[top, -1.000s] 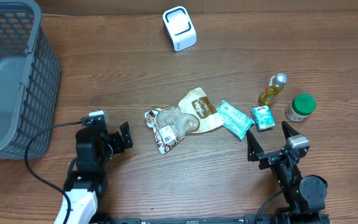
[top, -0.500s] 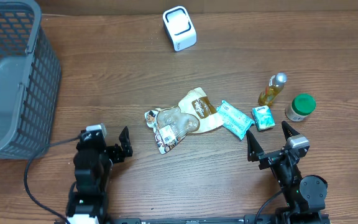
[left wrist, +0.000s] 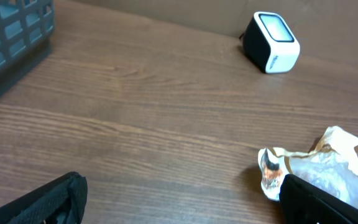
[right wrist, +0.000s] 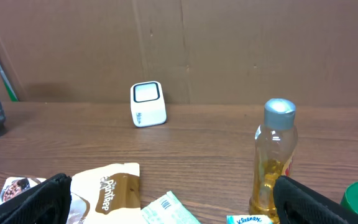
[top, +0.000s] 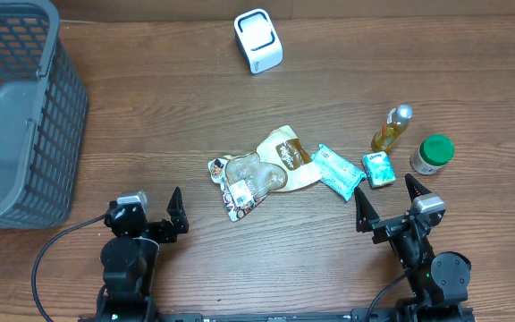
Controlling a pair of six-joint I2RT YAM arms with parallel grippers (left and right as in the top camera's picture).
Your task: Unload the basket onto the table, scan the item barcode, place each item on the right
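Scanner (top: 258, 40): white, upright at the far edge of the table, well ahead of both sets of fingers.
Clear bag (top: 244, 179): flat on the wood, ahead and to the right of the left fingers – near the right one, not touching.
Brown part (top: 289, 156): the clear bag's far end.
Teal pack (top: 338, 172): touching the brown part, ahead and left of the right fingers.
Tissue pack (top: 378, 168): just ahead of the right fingers.
Bottle (top: 392, 130): upright, beyond the tissue pack.
Jar (top: 434, 154): green lid, ahead and right of the right fingers.
Left gripper (top: 146, 215): fingers spread wide, holding nothing.
Right gripper (top: 387, 201): fingers spread wide too – nothing between them.
Basket (top: 16, 116): grey, far left of the left fingers.
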